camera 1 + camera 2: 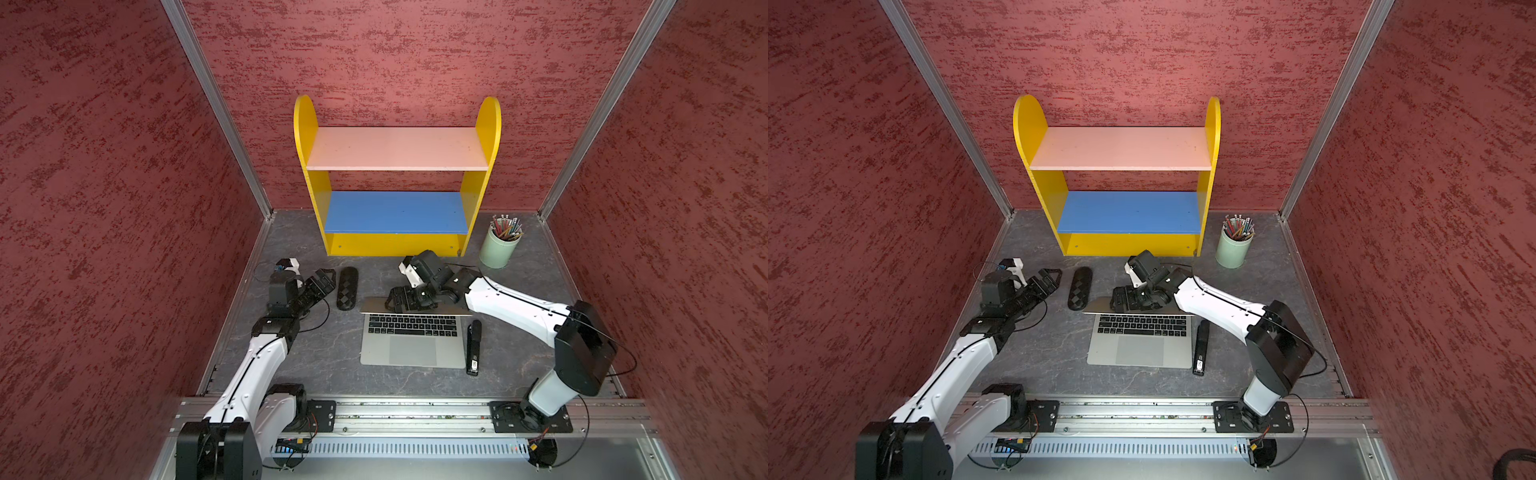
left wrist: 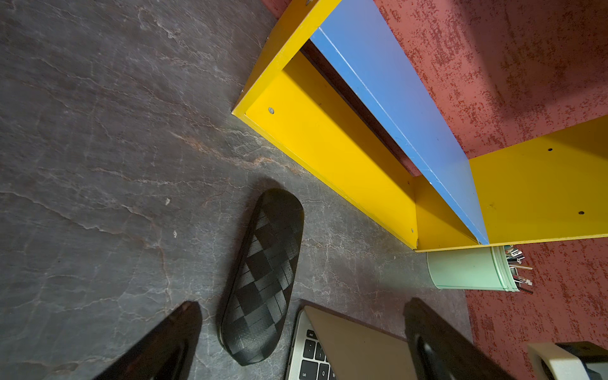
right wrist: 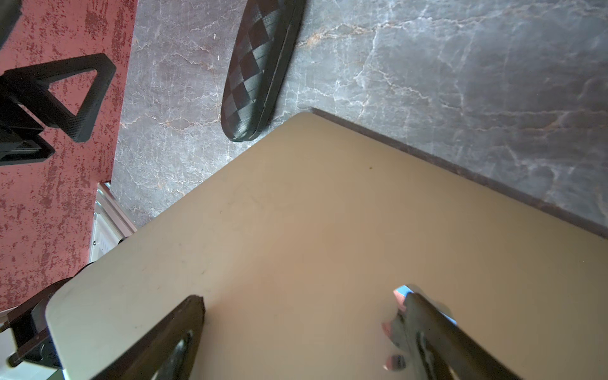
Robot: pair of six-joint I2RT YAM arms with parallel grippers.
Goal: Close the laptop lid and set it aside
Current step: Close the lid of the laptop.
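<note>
Spanning the red-walled enclosure, the dark grey veined tabletop point(image 1: 332, 374) carries every item. A yellow two-tier shelf unit point(image 1: 313, 183) with one pink and one blue board stands at the far edge.

The thin silver-grey metal laptop point(image 1: 411, 351) sits at centre, its black keyboard and large trackpad exposed. The laptop lid point(image 1: 374, 306), a flat silver-grey panel, is part-lowered: in both top views its outer face shows from above.

The right gripper point(image 3: 302, 297) has its jaws spread wide over that outer face and grips nothing; contact cannot be confirmed. The left gripper point(image 2: 301, 304) is also wide and empty, above the tabletop left of the laptop.

A mint-green cylindrical cup of pencils point(image 1: 498, 249) stands right of the shelf. A black oval woven-pattern case point(image 1: 347, 289) lies near the lid's left corner. A black stapler point(image 1: 473, 347) lies just beside the laptop's right edge.
</note>
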